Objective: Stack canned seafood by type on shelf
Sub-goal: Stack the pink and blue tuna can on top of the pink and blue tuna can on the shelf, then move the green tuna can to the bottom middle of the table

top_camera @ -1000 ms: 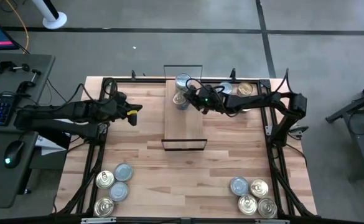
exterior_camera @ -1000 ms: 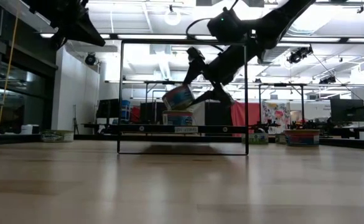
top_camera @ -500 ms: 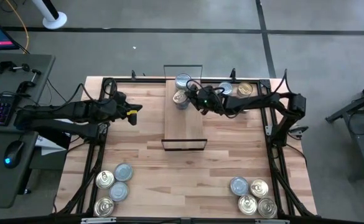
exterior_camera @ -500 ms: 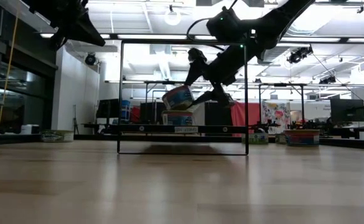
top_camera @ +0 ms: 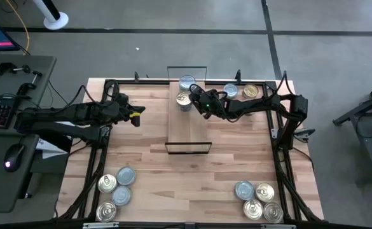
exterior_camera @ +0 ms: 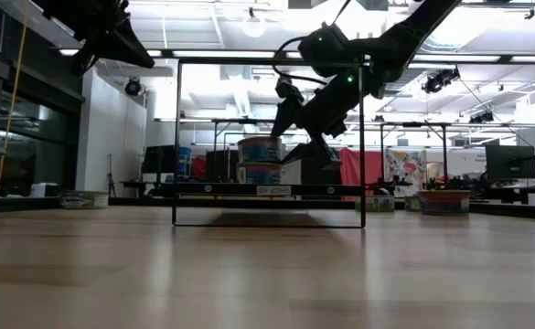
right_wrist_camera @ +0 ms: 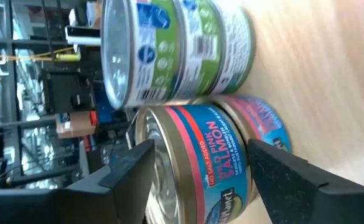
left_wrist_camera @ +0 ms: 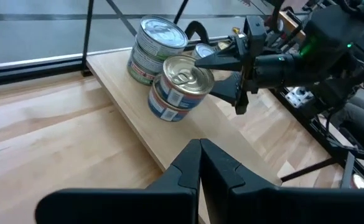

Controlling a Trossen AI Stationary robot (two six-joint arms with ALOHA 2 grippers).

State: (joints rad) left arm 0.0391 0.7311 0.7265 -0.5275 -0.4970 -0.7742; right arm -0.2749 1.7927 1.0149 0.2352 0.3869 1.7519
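Five tins are standing on the shelf [top_camera: 187, 117] so far, in two small stacks at its far end, near the far edge of the tabletop [top_camera: 147, 152]. From the high view, one stack is showing a silver-blue top [top_camera: 187, 83] and the other a gold top [top_camera: 184, 98]. Many tins are still waiting: a bunch [top_camera: 114, 192] at the near left corner, a bunch [top_camera: 258, 201] at the near right corner, and a few [top_camera: 243, 91] by the far right corner. So I think the job is only getting started.

From the low view, the right pincer [exterior_camera: 302, 137] is reaching under the wire frame, beside the gold-topped stack [exterior_camera: 261, 161]. The left arm is hanging high, off to one side.

From the left wrist view, the left pincer [left_wrist_camera: 200, 163] is squeezed shut and holding nothing. The right pincer [left_wrist_camera: 231, 70] is standing wide around the top gold tin [left_wrist_camera: 179, 83].

From the right wrist view, its fingers [right_wrist_camera: 129, 165] are sitting on both sides of the pink salmon tin [right_wrist_camera: 206, 155]. I cannot tell if they are squeezing it or letting go.
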